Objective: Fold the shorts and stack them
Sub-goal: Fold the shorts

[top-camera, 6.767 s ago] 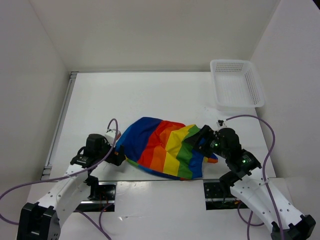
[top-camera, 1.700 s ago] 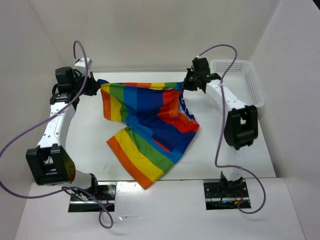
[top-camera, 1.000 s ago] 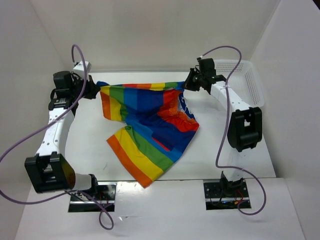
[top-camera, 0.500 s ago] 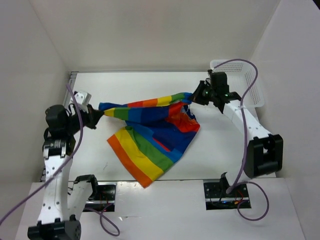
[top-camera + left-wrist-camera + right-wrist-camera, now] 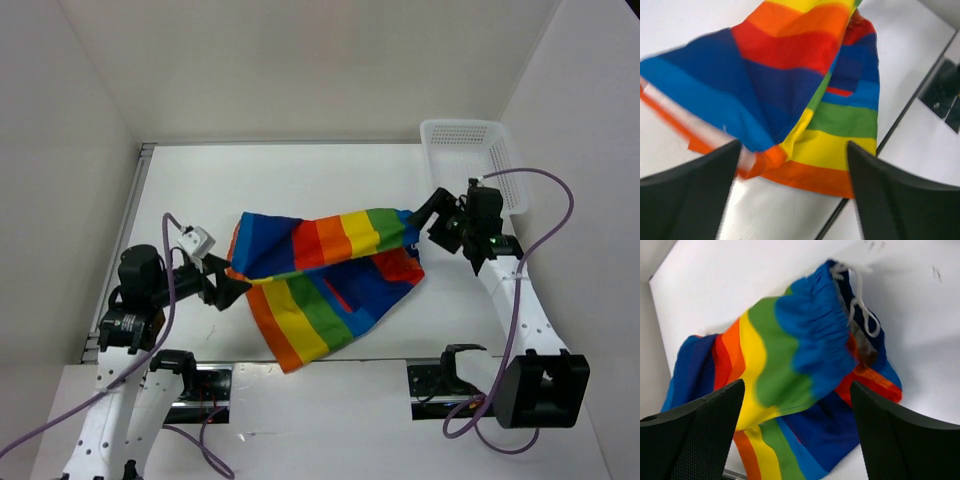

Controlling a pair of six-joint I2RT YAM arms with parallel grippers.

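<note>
A white plastic mesh basket (image 5: 463, 124) is seen at the far right corner of the white table (image 5: 250, 185), and only its own mesh floor shows inside it. The shorts (image 5: 330, 270) are found outside it, on the table between the two arms, nearer the front edge than the back. They are made of thin cloth in broad stripes. An upper layer is spread from left to right in blue, navy, red, orange, yellow, green and blue. Beneath it a leg is laid out in orange, yellow, green and blue. The long axis of the upper layer runs across the table, slightly raised toward the right. The lower leg is pointed diagonally toward the near left. The gathered blue waistband and its white drawstring (image 5: 860, 305) are turned toward the right arm. The left gripper (image 5: 792, 150) is held wide apart just before the cloth's left end, with nothing clamped. The right gripper (image 5: 796, 385) is likewise spread, and the waistband is not pinched.
</note>
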